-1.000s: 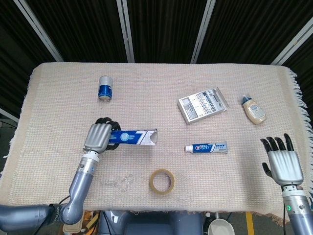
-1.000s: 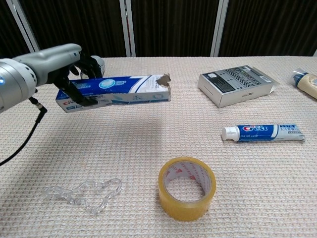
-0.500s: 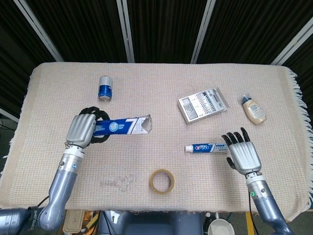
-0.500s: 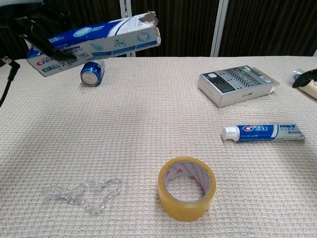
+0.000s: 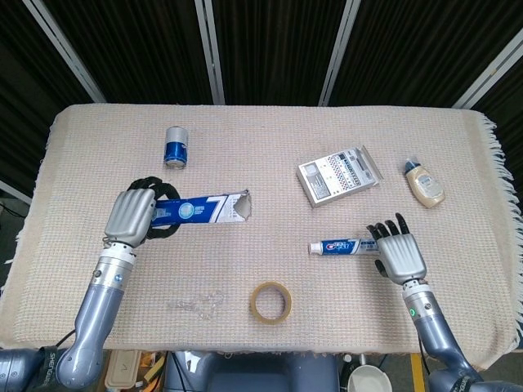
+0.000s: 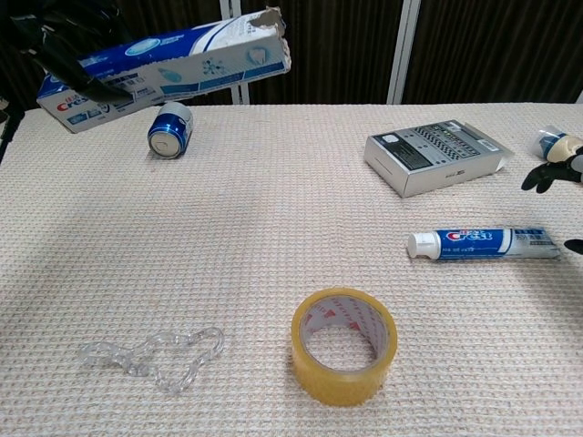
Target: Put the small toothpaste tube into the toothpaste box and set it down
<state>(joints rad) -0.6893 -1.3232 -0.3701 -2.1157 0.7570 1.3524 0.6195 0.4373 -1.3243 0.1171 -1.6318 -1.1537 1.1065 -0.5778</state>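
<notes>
Head view: left hand (image 5: 131, 216) grips the long blue-and-white cardboard toothpaste box (image 5: 204, 210), torn open end pointing right. Small blue-and-white toothpaste tube (image 5: 344, 246) lies flat on the beige woven table cloth (image 5: 270, 163), right of centre. Right hand (image 5: 400, 253) sits at the tube's crimped end, fingers spread, holding nothing.

Chest view: box (image 6: 173, 56) held above the cloth, tilted, open end higher. Tube (image 6: 483, 243) flat, white cap left. Only dark right fingertips (image 6: 547, 173) show at the frame edge.
</notes>
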